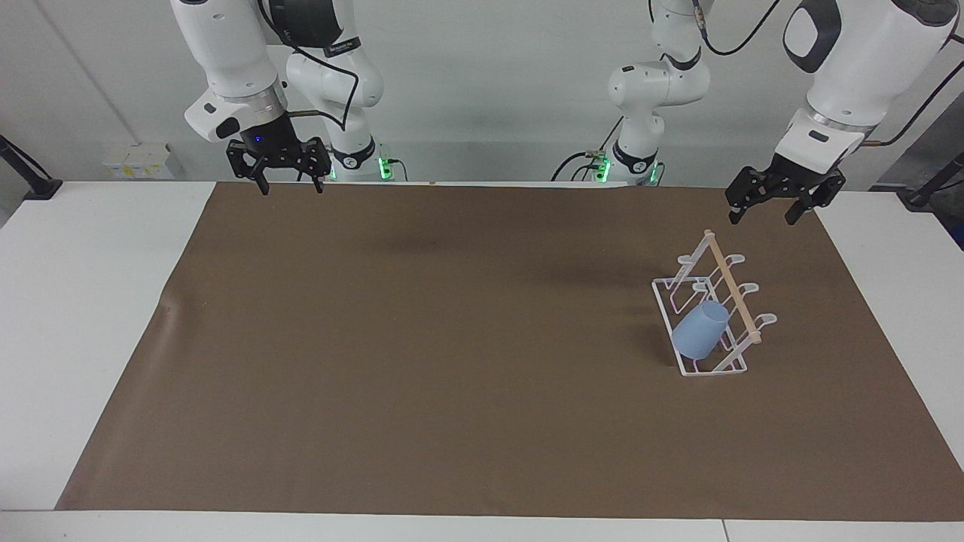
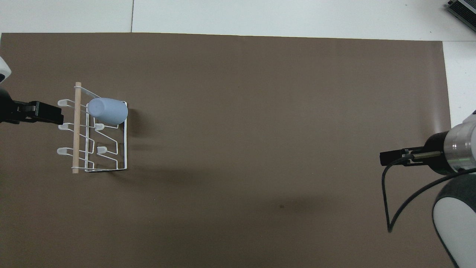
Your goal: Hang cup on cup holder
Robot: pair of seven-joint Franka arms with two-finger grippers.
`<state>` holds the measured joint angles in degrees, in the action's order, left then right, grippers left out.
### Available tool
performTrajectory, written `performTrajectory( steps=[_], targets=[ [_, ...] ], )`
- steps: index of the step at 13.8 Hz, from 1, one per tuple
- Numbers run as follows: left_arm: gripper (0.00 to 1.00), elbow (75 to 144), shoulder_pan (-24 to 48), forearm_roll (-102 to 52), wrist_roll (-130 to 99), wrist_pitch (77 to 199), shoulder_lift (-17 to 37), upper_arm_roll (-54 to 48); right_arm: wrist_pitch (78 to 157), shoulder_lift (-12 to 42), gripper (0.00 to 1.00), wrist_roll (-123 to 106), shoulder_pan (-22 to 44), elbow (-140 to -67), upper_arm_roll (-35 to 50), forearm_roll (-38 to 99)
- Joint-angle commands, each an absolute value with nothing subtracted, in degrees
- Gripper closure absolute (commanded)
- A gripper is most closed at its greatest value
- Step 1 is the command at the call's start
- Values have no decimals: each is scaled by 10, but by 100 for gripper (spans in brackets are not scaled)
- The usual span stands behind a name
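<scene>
The light blue cup (image 1: 700, 330) hangs mouth-down on a slanted prong of the white wire cup holder (image 1: 735, 292), at the rack's end farthest from the robots. It also shows in the overhead view (image 2: 108, 110), on the cup holder (image 2: 77, 130). My left gripper (image 1: 762, 217) is open and empty, in the air over the mat beside the rack, apart from it; it also shows in the overhead view (image 2: 48, 112). My right gripper (image 1: 291, 187) is open and empty, high over the mat's edge at the right arm's end; it also shows in the overhead view (image 2: 388, 158).
A brown mat (image 1: 422, 339) covers most of the white table (image 1: 90, 301). A grey device (image 2: 463, 9) lies at the table's corner farthest from the robots, at the right arm's end.
</scene>
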<state>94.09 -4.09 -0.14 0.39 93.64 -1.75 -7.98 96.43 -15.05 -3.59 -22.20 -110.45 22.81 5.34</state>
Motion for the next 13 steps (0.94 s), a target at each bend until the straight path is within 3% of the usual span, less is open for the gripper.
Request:
performTrajectory(
  steps=[1, 13],
  targets=[
    [0, 967, -42, -13, 15, 950, -39, -77, 985, -153, 0, -80, -231, -1103, 232, 58],
    [0, 967, -39, -29, 40, 936, -41, -77, 1046, -149, 0, -149, -236, -1109, 229, 47]
  ],
)
